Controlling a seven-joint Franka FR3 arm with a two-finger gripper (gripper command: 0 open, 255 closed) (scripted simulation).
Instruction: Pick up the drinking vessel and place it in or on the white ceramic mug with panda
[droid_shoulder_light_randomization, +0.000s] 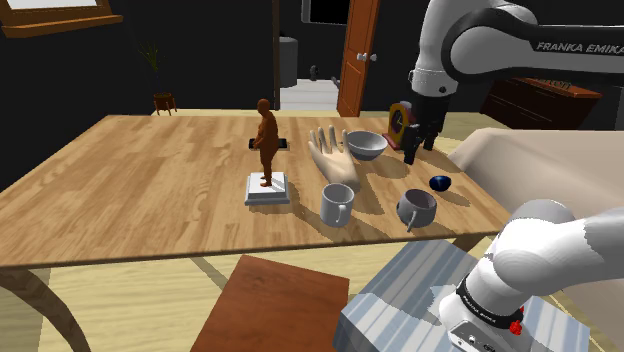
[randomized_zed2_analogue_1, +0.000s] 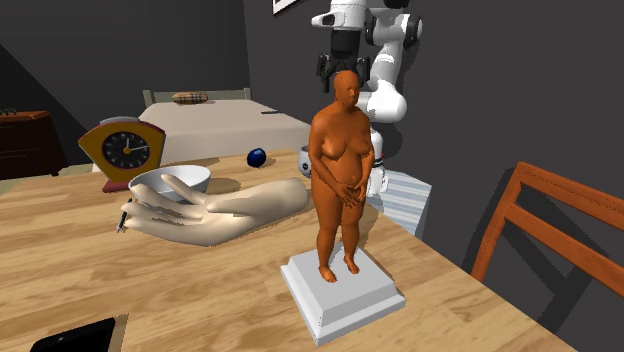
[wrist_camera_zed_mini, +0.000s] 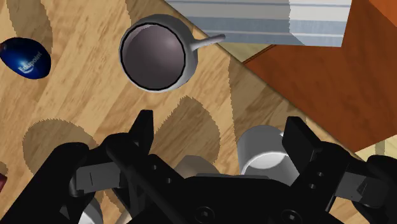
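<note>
Jaws wide apart, gripping nothing, hanging over the table (droid_shoulder_light_randomization: 150, 200) near the bowl (droid_shoulder_light_randomization: 366, 144). Prob. staged for a grab, not yet down. Target cup (droid_shoulder_light_randomization: 416, 208), dark inside, sits at the table edge by the stand (droid_shoulder_light_randomization: 400, 290); white mug (droid_shoulder_light_randomization: 337, 205) is near it on the same edge, no panda visible. Count: 1 cup, 1 mug, 1 bowl, 1 clock (droid_shoulder_light_randomization: 398, 120), 1 statue (droid_shoulder_light_randomization: 266, 140), 1 hand sculpture (droid_shoulder_light_randomization: 332, 160), 1 blue blob (droid_shoulder_light_randomization: 440, 182).

Mug (droid_shoulder_light_randomization: 337, 205) and cup (droid_shoulder_light_randomization: 417, 207) sat side by side at tabletop's (droid_shoulder_light_randomization: 130, 190) near edge (shoulder view); hand sculpture (droid_shoulder_light_randomization: 335, 160) behind mug, bowl (droid_shoulder_light_randomization: 366, 143) behind that.
</note>
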